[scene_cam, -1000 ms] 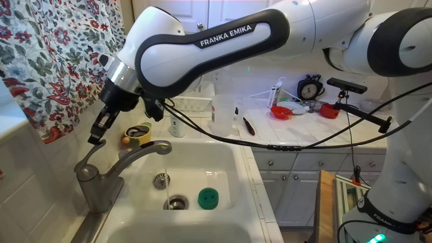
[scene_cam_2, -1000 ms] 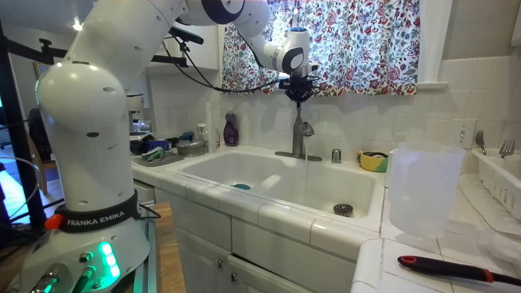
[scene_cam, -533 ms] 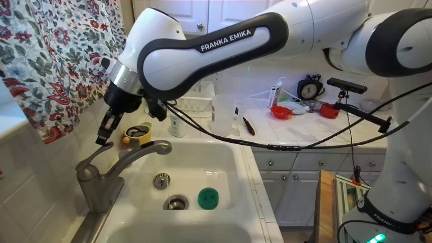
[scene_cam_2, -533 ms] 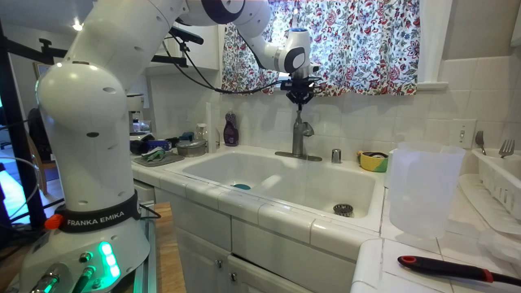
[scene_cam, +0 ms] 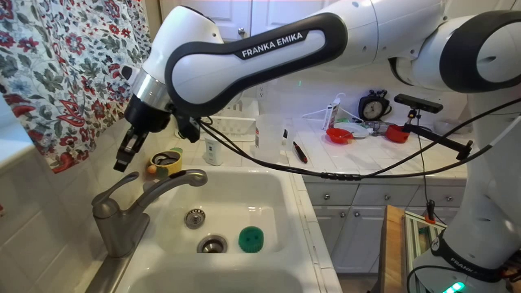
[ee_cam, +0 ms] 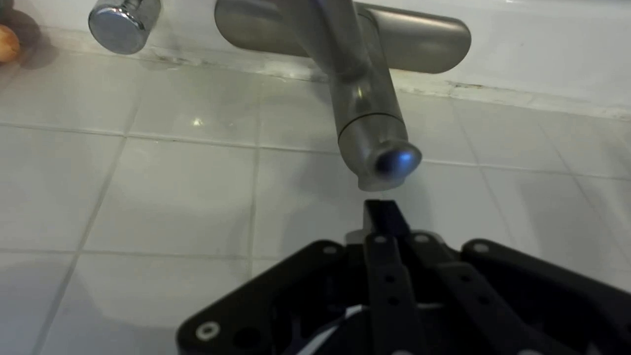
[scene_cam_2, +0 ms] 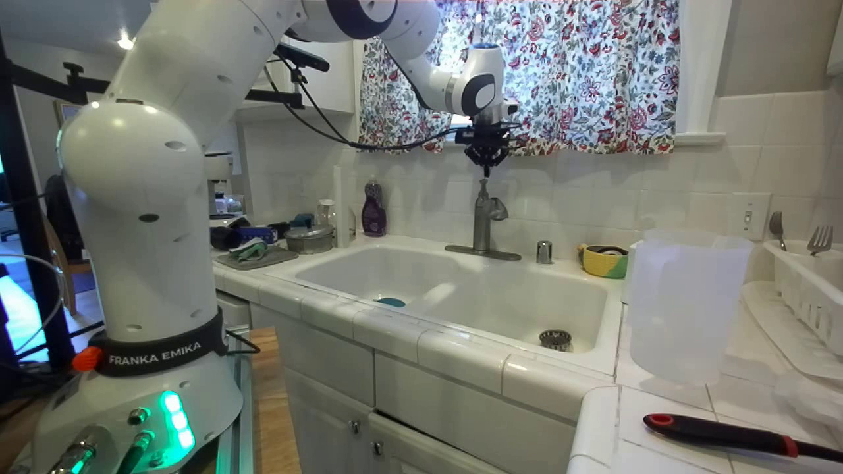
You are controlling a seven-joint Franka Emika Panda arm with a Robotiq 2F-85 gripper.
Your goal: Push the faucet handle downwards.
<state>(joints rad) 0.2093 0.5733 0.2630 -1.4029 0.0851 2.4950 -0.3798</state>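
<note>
The faucet handle (scene_cam: 118, 186) is a short grey metal lever on top of the faucet's stout body (scene_cam: 116, 234). It slopes up from the body, low over the base of the curved spout (scene_cam: 163, 186). It also shows in an exterior view (scene_cam_2: 483, 189) and, end-on, in the wrist view (ee_cam: 392, 160). No water stream shows under the spout. My gripper (scene_cam: 120, 165) is shut and empty, its fingertips just above the lever's free end with a small gap. The shut fingertips also show in an exterior view (scene_cam_2: 486, 172) and in the wrist view (ee_cam: 380, 203).
A tiled wall (scene_cam_2: 566, 184) and a floral curtain (scene_cam: 77, 81) stand close behind the faucet. The white double sink (scene_cam: 285, 203) lies below and holds a green scrubber (scene_cam: 251, 239). A yellow mug (scene_cam: 169, 162) and a white bottle (scene_cam: 212, 151) stand beside the sink.
The gripper first moved down and toward the sink, and the handle tilted lower with it. It then rose slightly off the handle. The water stream thinned and is gone.
</note>
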